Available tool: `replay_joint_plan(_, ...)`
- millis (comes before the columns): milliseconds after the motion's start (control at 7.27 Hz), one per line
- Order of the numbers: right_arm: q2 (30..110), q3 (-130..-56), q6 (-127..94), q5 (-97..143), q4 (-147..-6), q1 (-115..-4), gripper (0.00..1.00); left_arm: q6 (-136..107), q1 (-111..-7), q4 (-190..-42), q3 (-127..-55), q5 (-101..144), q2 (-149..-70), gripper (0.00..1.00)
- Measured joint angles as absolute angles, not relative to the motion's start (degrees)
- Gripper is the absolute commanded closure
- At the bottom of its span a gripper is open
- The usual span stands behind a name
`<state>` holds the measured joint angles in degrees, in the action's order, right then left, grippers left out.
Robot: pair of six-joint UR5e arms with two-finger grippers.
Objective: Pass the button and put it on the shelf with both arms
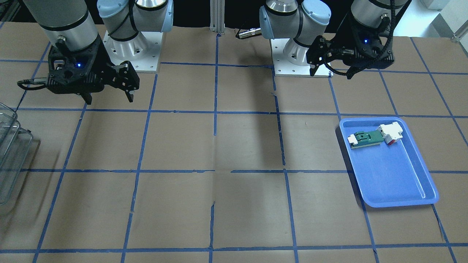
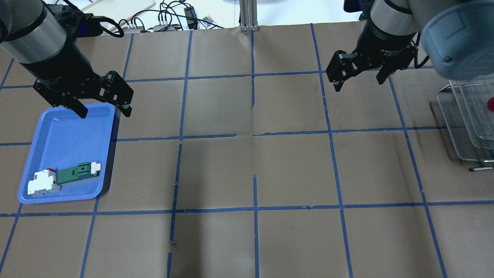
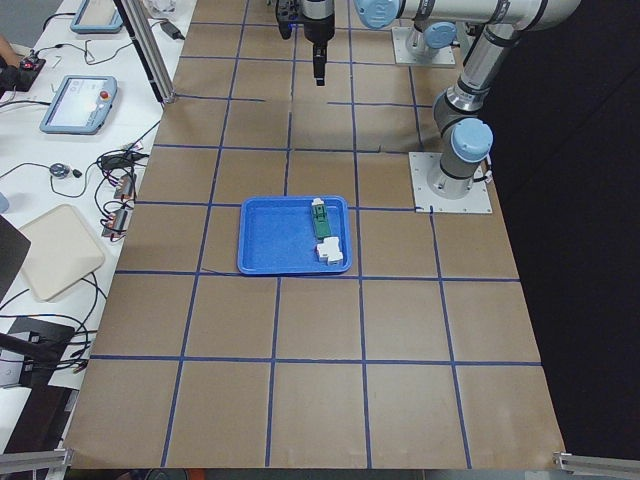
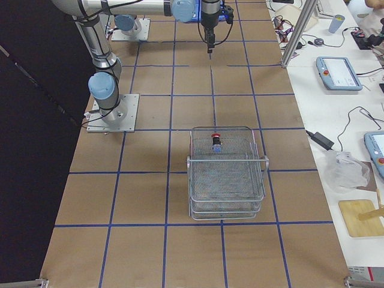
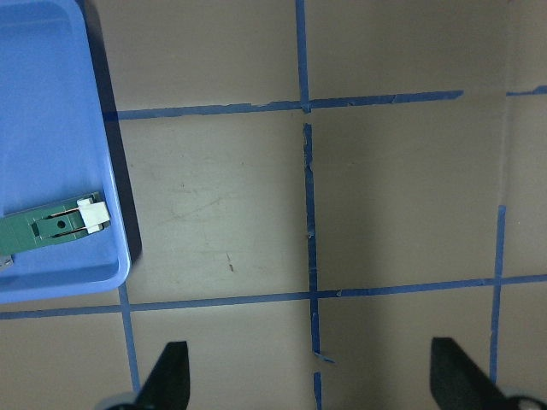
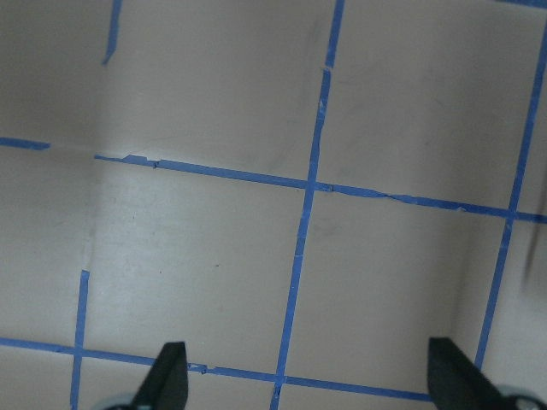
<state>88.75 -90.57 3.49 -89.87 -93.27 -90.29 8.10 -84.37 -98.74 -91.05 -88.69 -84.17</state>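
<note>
The button (image 4: pixel 216 141), with its red head, lies on the top tier of the wire-mesh shelf (image 4: pixel 227 174). In the overhead view only its red head (image 2: pixel 491 103) shows at the right edge, inside the shelf (image 2: pixel 469 127). My left gripper (image 2: pixel 105 113) is open and empty above bare table beside the blue tray. My right gripper (image 2: pixel 359 84) is open and empty above bare table, well to the left of the shelf. Both wrist views show open fingers over the table and nothing between them.
The blue tray (image 2: pixel 65 139) at my left holds a green-and-white flat component (image 2: pixel 79 172) and a white block (image 2: pixel 42 183). The brown table has a grid of blue tape. A corner of the shelf (image 1: pixel 11 146) shows at the front view's left edge.
</note>
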Motion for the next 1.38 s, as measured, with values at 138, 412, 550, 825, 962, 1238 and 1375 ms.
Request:
replay_joint_plan(138, 88.56, -90.4, 2.23, -89.84, -93.13, -89.93, 0.0, 8.09, -84.35, -99.04, -91.04, -88.76, -83.48, 0.0)
replay_joint_plan(412, 88.46, -90.22, 1.36, -89.71, -92.89, -89.36, 0.0, 8.2, -84.35, -99.28, -91.53, -88.86, -82.48, 0.0)
replay_joint_plan(550, 88.45, -90.21, 1.28, -89.73, -92.85, -89.21, 0.0, 8.22, -84.4, -99.48, -91.62, -88.84, -82.27, 0.0)
replay_joint_plan(825, 88.54, -90.65, 1.24, -89.57, -92.78, -89.14, 0.0, 8.24, -84.46, -100.88, -91.71, -88.87, -82.16, 0.0)
replay_joint_plan(962, 88.57, -90.79, 1.23, -89.52, -92.79, -89.14, 0.0, 8.25, -84.46, -101.28, -91.84, -88.91, -82.21, 0.0)
replay_joint_plan(1238, 88.64, -90.99, 1.29, -89.77, -92.71, -89.2, 0.0, 8.26, -84.44, -101.49, -92.17, -88.94, -82.26, 0.0)
replay_joint_plan(1375, 88.7, -91.1, 1.43, -89.87, -92.62, -89.19, 0.0, 8.26, -84.44, -101.49, -92.4, -88.94, -82.25, 0.0)
